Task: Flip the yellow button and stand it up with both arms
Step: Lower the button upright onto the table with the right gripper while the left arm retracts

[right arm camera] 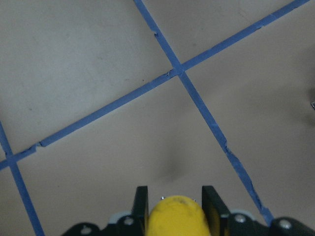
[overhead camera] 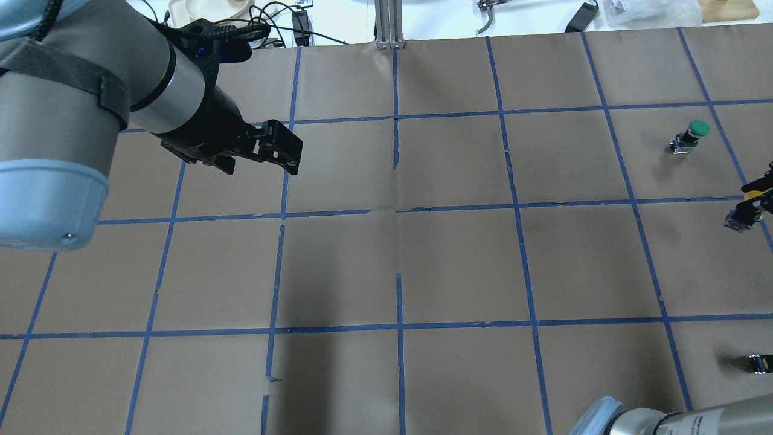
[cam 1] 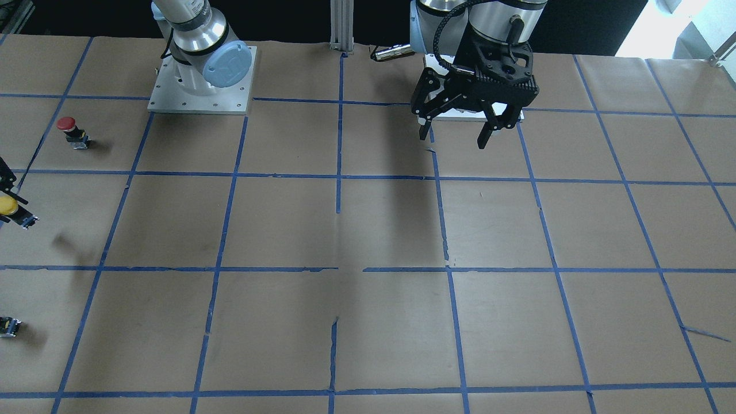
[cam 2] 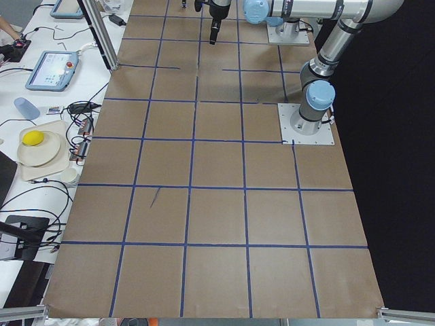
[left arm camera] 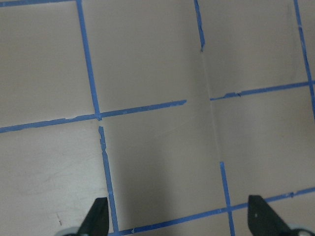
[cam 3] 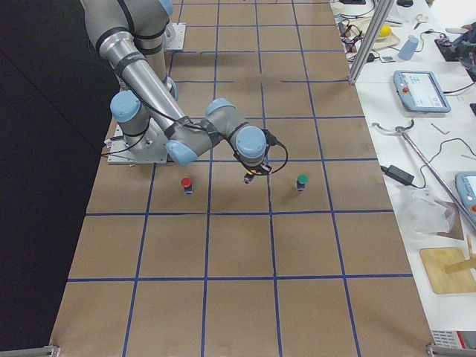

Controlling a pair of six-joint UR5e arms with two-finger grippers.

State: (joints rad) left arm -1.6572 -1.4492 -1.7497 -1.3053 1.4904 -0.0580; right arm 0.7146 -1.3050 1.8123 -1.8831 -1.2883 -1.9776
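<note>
Yellow button (right arm camera: 176, 216) snug between the right tool's (right arm camera: 175, 200) jaws.

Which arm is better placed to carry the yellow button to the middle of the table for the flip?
Right. The right gripper is shut on the yellow button, while the left gripper hangs open and empty, well away from it. So the right one should probably move first.
</note>
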